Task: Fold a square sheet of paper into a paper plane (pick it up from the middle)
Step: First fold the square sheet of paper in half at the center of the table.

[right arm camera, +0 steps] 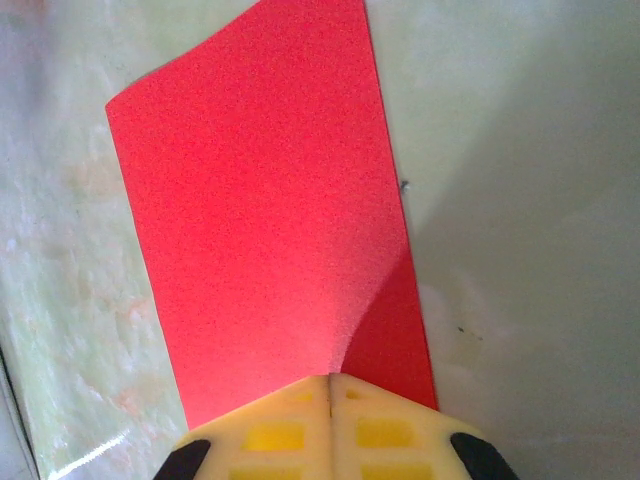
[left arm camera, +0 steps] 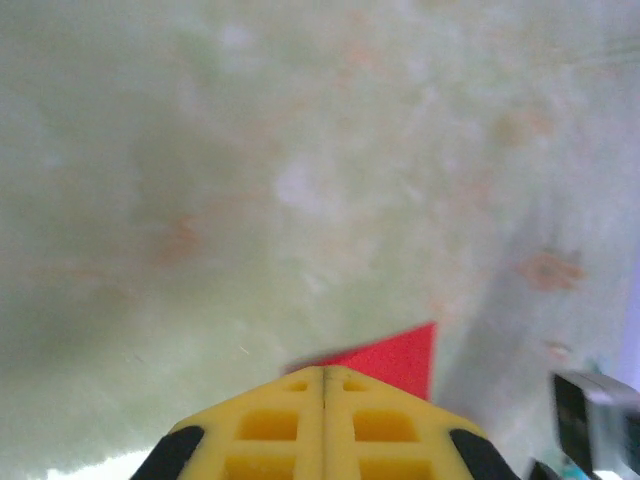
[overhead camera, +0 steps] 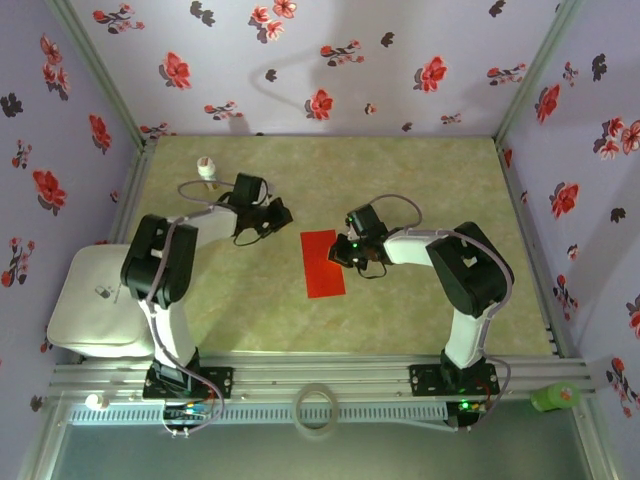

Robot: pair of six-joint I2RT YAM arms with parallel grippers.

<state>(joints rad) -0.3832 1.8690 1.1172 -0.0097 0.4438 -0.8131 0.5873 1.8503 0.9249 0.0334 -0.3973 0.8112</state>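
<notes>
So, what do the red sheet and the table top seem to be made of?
The red sheet looks like thin matte paper: it lies flat, with one corner curling up and a soft crease. The table top seems a smooth marbled greenish laminate or vinyl with a faint sheen; which one, I cannot tell.

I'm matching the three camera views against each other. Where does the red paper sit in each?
Top external: red paper near picture centre, lying mid-table.
Left wrist: one red corner, low and right of centre.
Right wrist: large, central, running top to bottom.
Shared landmark: the pale green marbled tabletop.
</notes>
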